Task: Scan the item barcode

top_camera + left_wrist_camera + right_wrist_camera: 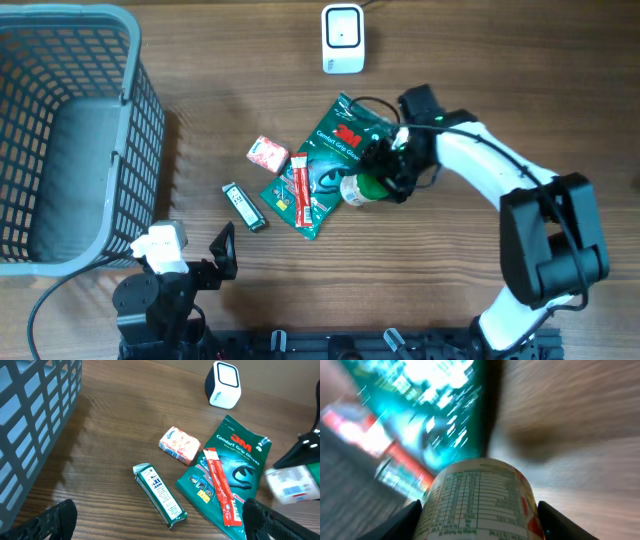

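Beside the basket (70, 140) the left gripper (222, 252) hangs, jaws spread. Right of the glove pack (335, 150), the right gripper (378, 178) is at the grasp: its jaws pinch the bottle (480, 495). Next it needs the barcode turned toward the scanner (342, 38).

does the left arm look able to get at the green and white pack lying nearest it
Probably yes. The green and white pack lies flat on bare table just ahead of the left gripper, whose jaws stand open. Nothing lies between them, and the right gripper is off by the can.
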### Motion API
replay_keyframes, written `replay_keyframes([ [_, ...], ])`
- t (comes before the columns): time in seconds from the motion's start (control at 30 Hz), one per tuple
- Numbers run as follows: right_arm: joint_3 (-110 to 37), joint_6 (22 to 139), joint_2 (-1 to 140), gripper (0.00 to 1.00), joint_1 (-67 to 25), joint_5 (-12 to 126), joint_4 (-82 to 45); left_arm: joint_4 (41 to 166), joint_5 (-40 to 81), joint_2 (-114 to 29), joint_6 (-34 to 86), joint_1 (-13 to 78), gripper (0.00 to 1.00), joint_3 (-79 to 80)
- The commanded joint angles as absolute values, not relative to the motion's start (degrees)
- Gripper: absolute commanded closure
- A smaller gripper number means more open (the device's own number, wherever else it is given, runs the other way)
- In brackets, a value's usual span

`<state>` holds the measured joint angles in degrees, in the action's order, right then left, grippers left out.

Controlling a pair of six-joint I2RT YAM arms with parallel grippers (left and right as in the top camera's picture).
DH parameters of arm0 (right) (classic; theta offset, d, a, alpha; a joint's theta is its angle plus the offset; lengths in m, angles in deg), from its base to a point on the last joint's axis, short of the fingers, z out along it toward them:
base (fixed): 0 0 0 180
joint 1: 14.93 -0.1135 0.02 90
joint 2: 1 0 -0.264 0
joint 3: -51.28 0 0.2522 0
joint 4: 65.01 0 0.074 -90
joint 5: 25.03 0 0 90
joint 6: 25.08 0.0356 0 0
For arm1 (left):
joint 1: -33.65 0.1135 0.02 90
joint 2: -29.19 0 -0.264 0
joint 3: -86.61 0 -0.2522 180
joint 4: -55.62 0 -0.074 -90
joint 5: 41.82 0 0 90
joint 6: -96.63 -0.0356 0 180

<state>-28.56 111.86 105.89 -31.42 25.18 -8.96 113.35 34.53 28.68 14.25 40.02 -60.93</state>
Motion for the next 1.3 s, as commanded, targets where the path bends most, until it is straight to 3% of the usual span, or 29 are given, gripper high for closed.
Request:
replay_keyframes([
  [0.0, -29.00, 98.96, 106.79, 0.38, -26.17, 0.64, -7.02, 113.24, 33.42, 28.87, 14.38, 39.87, 0.00, -61.37],
  [0.1, -29.00, 94.02, 106.79, 0.37, -24.05, -5.16, -6.45, 113.24, 33.42, 28.87, 14.38, 39.87, 0.00, -61.37],
  [0.33, -29.00, 87.42, 103.55, 0.41, -24.07, 0.40, -2.28, 113.24, 33.42, 28.87, 14.38, 39.87, 0.00, -61.37],
  [0.47, -29.00, 88.32, 89.37, 0.41, -24.68, 20.02, -3.30, 113.24, 33.42, 28.87, 14.38, 39.87, 0.00, -61.37],
  [0.6, -28.98, 91.14, 82.44, 0.43, -32.88, 57.73, -19.94, 113.24, 33.42, 28.87, 14.38, 39.87, 0.00, -61.37],
  [0.8, -29.00, 85.59, 92.01, 0.42, -37.62, 71.69, -46.25, 113.24, 33.42, 28.87, 14.38, 39.87, 0.00, -61.37],
  [0.97, -29.66, 82.83, 104.16, 0.45, -37.62, 74.69, -68.48, 113.24, 33.42, 28.87, 14.38, 39.87, 0.00, -61.37],
  [1.27, -59.08, 76.95, 132.62, 0.42, -37.58, 76.85, -72.90, 113.24, 33.42, 28.87, 14.38, 39.87, 0.00, -61.37],
])
